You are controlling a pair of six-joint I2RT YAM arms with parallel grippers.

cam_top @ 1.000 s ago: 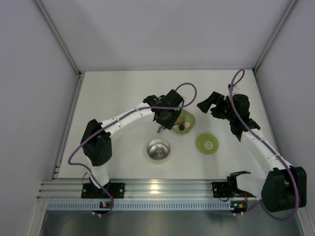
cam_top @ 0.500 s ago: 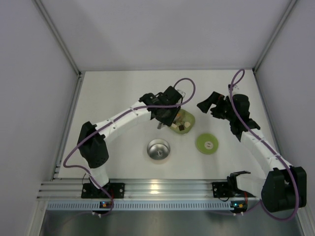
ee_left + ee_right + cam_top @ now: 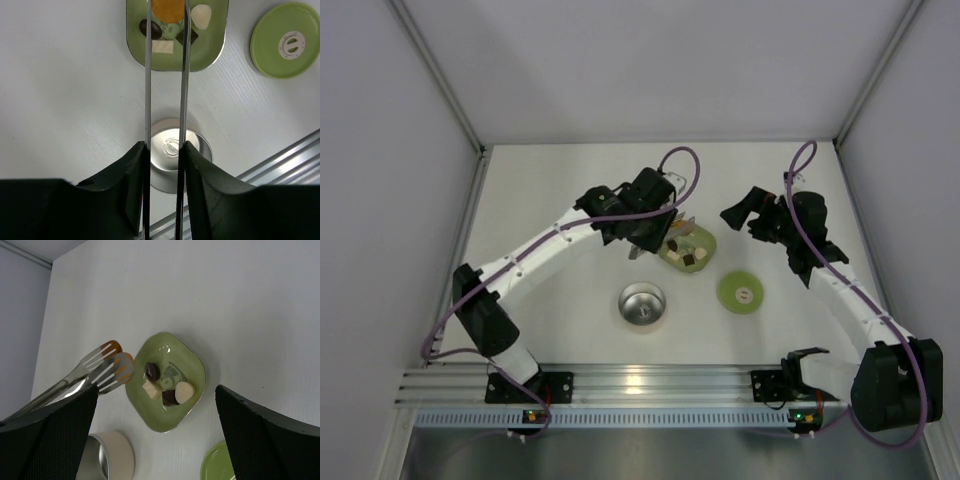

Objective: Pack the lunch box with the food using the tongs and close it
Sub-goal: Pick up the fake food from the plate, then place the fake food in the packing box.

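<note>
Left arm (image 3: 550, 245) pulls off dish (image 3: 212, 47); left gripper (image 3: 165, 155) clenches tongs (image 3: 148, 80) pinching orange piece (image 3: 167, 9). Mid-transfer: next carry over lunch box (image 3: 642, 304) by near table (image 3: 550, 190) edge, release. Right gripper (image 3: 737, 211) gapes.

Setting: robotics lab test cell. One white tabletop (image 3: 560, 190), boxed on three sides by plain pale grey panels (image 3: 650, 70) joined with metal corner strips (image 3: 435, 75). One slotted aluminium rail (image 3: 650, 382) along the near edge. Two white-and-black robot arms bolted to it side by side: left arm (image 3: 535, 255), right arm (image 3: 840, 290). Each trails an exposed purple cable (image 3: 685, 165). Small lit indicator lamps (image 3: 798, 416) at the bases. Even, shadowless overhead light.
</note>
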